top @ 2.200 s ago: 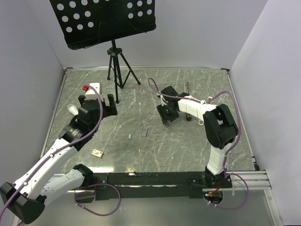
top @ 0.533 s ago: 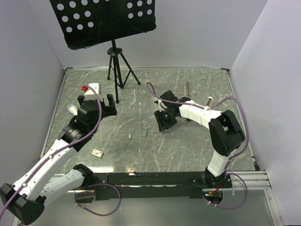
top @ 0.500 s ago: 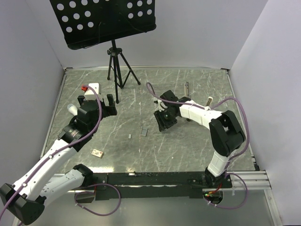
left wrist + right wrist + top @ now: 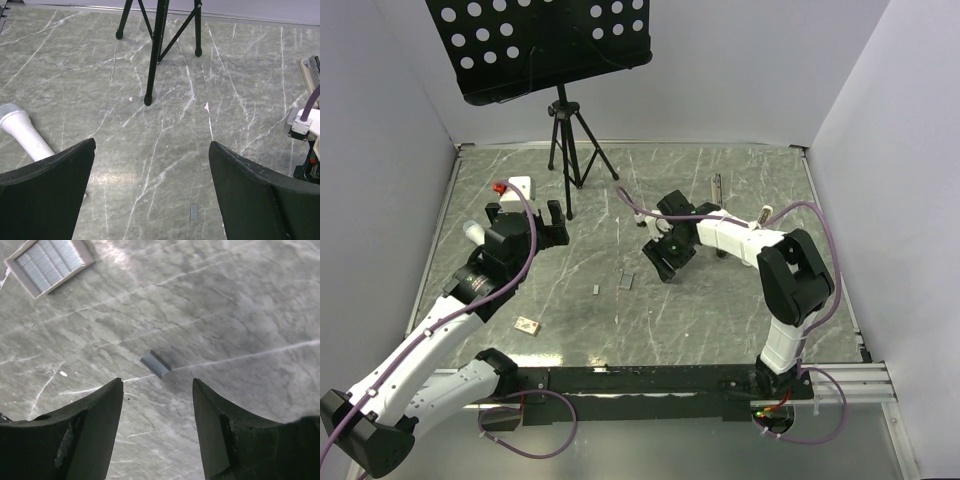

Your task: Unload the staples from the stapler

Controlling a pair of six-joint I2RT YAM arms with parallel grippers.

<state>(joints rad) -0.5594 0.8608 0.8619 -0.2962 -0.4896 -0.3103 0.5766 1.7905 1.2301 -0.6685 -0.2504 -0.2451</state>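
The stapler is a thin dark bar lying at the back right of the table. Two small grey staple strips lie mid-table, one to the right of the other. My right gripper is open and hovers just right of the nearer strip. In the right wrist view the gripper is open and empty, with that strip on the table just beyond its fingertips. My left gripper is open and empty near the tripod. In the left wrist view a staple strip on the table shows low between the fingers.
A black tripod stand with a perforated tray stands at the back. A white microphone lies at the left. A small tan block lies near the front left.
My right gripper has moved left and forward, closer to the nearer staple strip, and its wrist has turned. The left arm has not moved.
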